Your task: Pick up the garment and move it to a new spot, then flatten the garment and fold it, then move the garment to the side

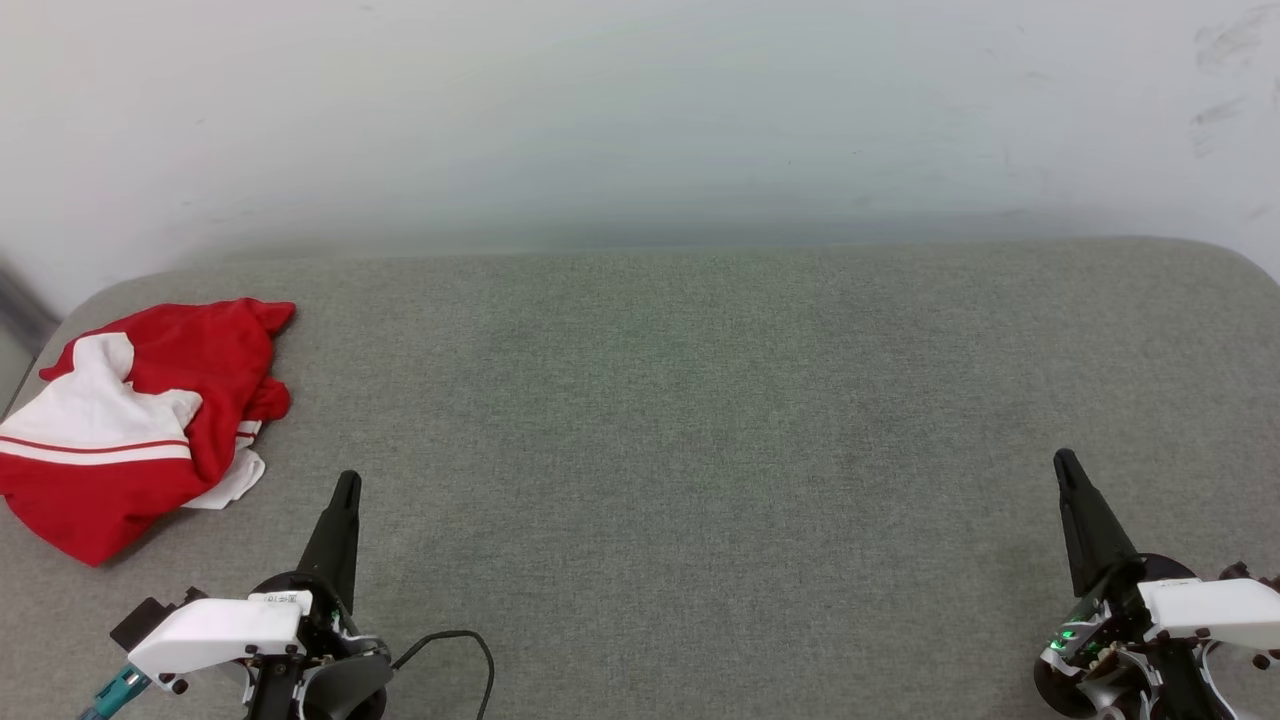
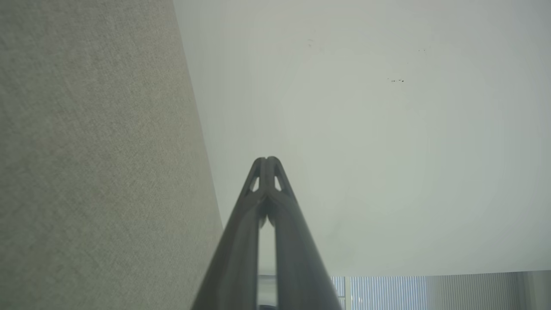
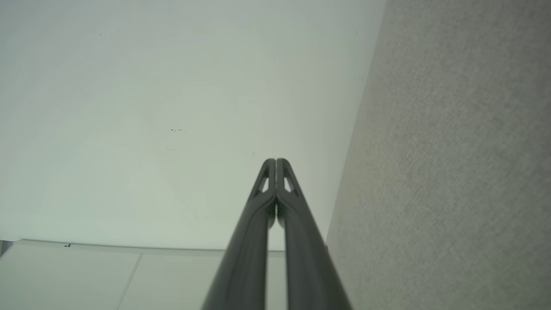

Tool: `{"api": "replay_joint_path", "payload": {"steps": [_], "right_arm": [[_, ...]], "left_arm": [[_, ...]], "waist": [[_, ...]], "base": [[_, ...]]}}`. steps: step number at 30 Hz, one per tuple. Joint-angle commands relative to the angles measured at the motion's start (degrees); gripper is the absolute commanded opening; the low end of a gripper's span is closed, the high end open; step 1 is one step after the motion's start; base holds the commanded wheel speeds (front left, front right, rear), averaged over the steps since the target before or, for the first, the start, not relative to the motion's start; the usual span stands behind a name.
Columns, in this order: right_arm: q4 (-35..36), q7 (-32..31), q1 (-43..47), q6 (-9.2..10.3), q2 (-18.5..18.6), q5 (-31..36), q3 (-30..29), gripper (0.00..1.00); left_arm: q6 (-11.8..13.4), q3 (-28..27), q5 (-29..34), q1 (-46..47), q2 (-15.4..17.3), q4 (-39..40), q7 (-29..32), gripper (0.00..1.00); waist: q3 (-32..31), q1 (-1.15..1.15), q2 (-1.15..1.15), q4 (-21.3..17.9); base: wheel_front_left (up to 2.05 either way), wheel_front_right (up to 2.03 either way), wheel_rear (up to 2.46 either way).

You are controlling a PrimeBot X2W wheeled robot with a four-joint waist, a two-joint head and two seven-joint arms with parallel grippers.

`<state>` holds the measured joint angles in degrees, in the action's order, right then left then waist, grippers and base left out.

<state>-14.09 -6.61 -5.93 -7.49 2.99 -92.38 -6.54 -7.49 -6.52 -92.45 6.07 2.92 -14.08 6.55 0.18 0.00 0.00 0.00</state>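
The crumpled red jersey-style garment with white sleeve panels and red-and-white striped trim (image 1: 130, 430) lies bunched at the far-left corner of the grey fabric-covered bench (image 1: 680, 420), close to the bench's left edge. The left gripper (image 1: 347, 485) hovers over the bench's near-left part, just short of the garment and apart from it, its two dark fingers pressed together. The right gripper (image 1: 1065, 462) hangs over the bench's near-right part, fingers likewise together and holding nothing. A pale wall (image 1: 640, 120) rises behind the bench's far edge.
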Motion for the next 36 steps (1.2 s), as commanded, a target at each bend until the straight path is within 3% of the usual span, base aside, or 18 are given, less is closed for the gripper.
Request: {"api": "replay_joint_path", "payload": {"steps": [1,26,27,36], "right_arm": [[0.0,0.0,-0.7,0.00,-0.2,-0.1,0.1,0.00],[0.0,0.0,-0.7,0.00,-0.2,-0.1,0.1,0.00],[0.0,0.0,0.0,0.00,0.0,0.0,0.0,1.00],[-1.0,1.8,1.6,0.00,0.0,1.3,0.3,1.00]], "left_arm": [[-0.1,-0.1,0.1,0.4,0.0,0.0,0.1,0.00],[-0.1,-0.1,0.1,0.4,0.0,0.0,0.1,0.00],[0.0,0.0,0.0,0.0,0.0,0.0,0.0,1.00],[0.0,0.4,0.8,-1.6,-0.1,0.1,-1.8,1.00]], "waist": [[0.0,0.00,0.00,0.0],[0.0,0.00,0.00,0.0],[0.0,0.00,0.00,0.0],[0.1,0.00,0.00,0.0]], "base": [[0.00,0.00,0.00],[0.00,0.00,0.00],[0.00,0.00,0.00],[0.00,0.00,0.00]]}}
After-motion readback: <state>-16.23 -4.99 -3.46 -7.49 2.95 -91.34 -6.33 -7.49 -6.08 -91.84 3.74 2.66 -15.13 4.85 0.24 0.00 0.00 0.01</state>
